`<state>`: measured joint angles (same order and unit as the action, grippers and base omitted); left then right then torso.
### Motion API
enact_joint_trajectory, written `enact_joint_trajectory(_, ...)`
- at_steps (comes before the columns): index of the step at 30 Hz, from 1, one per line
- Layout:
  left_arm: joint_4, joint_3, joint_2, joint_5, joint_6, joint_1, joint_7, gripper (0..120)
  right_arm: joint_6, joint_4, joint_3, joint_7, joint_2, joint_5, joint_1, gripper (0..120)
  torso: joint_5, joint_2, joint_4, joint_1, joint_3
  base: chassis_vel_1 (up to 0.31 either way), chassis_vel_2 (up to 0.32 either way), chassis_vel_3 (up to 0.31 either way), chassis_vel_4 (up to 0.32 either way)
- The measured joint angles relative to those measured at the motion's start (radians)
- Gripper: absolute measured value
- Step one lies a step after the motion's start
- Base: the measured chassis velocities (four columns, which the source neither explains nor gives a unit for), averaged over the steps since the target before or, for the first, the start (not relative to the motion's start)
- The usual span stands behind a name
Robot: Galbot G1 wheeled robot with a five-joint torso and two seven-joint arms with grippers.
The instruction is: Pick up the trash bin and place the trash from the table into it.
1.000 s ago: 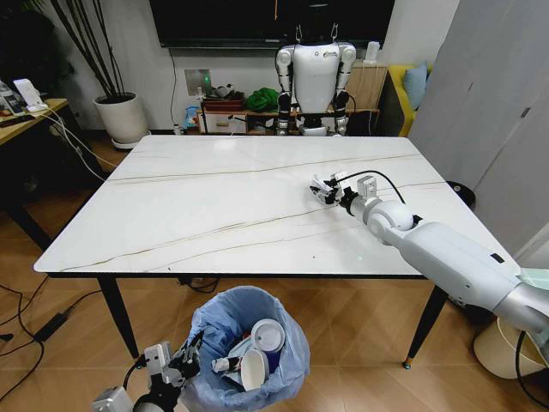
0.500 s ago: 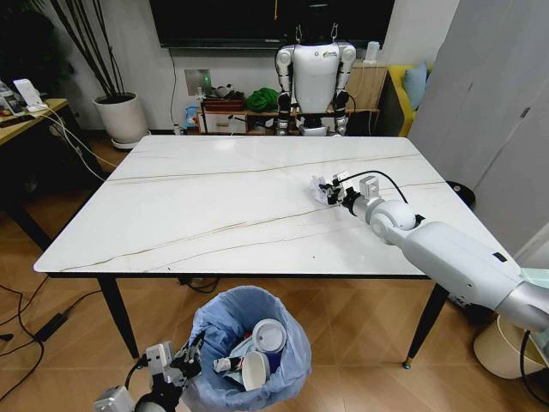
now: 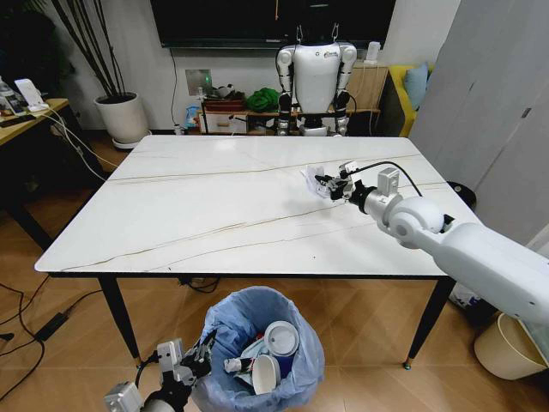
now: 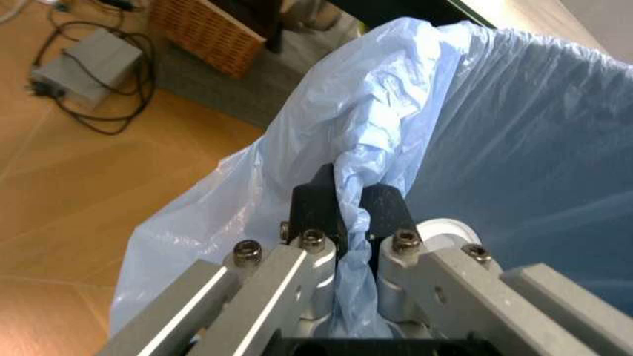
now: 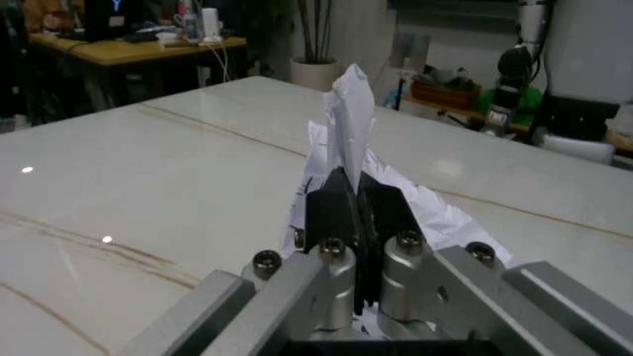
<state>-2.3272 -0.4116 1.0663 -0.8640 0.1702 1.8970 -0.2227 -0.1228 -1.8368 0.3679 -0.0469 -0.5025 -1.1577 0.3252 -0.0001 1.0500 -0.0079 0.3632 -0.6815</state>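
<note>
The trash bin (image 3: 230, 336), lined with a crinkled light-blue bag, hangs below the near edge of the table (image 3: 197, 215); paper cups and other litter lie inside it. My left gripper (image 3: 199, 367) is shut on the bag's rim, and the left wrist view shows the blue plastic (image 4: 371, 170) pinched between its fingers. Over the right side of the marble table, my right gripper (image 3: 330, 184) is shut on a crumpled white tissue (image 3: 314, 181). That tissue (image 5: 348, 111) stands up from between the closed fingers in the right wrist view, just above the tabletop.
A white humanoid robot (image 3: 315, 77) stands behind the table's far edge. A white plant pot (image 3: 121, 116) sits at the back left, a light-wood desk (image 3: 26, 116) at the far left. Cables (image 3: 34, 322) trail across the floor near the bin.
My right gripper has lifted and drawn back to the right with the tissue in it. The bin has shifted slightly to the right with my left gripper.
</note>
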Motion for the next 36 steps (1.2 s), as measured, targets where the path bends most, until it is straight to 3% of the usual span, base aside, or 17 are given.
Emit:
enact_joint_trajectory(1,0.008,0.007,-0.011,-0.003,0.0,-0.009,0.003,0,0.043,-0.062,-0.028,-0.038,0.067,-0.005,0.05,0,0.0001,0.0,-0.0003,0.0,0.0,0.0,0.0,0.0,0.0)
enact_joint_trajectory(3,0.012,0.01,-0.015,-0.004,0.0,-0.013,0.004,0,0.062,-0.083,-0.035,-0.047,0.09,-0.005,0.067,0,0.0005,0.0,-0.0003,0.0,0.0,0.0,0.0,0.0,0.0)
enact_joint_trajectory(7,0.017,0.028,-0.028,-0.013,0.002,-0.033,0.002,0,0.203,-0.234,-0.065,-0.099,0.212,0.053,0.174,0,-0.0002,0.0,-0.0004,0.0,0.0,0.0,0.0,0.0,0.0)
enact_joint_trajectory(11,0.006,0.019,-0.015,-0.01,0.002,-0.025,0.001,0,0.251,-0.313,-0.062,-0.132,0.226,0.096,0.199,0,0.0004,0.0,0.0009,0.0,0.0,0.0,0.0,0.0,0.0)
enact_joint_trajectory(18,0.006,0.013,-0.012,-0.009,0.002,-0.026,0.001,0,0.274,-0.416,-0.051,-0.187,0.241,0.142,0.211,0,-0.0001,0.0,0.0001,0.0,0.0,0.0,0.0,0.0,0.0)
enact_joint_trajectory(27,0.007,-0.007,-0.01,-0.025,0.003,-0.029,0.001,0,0.318,-0.394,-0.03,-0.383,0.2,0.225,0.246,0,0.0,0.0,0.0001,0.0,0.0,0.0,0.0,0.0,0.0)
enact_joint_trajectory(36,0.034,-0.001,0.01,-0.03,0.006,-0.052,0.003,0,0.348,-0.291,0.033,-0.541,0.068,0.392,0.269,0,0.0001,0.0,0.0004,0.0,0.0,0.0,0.0,0.0,0.0)
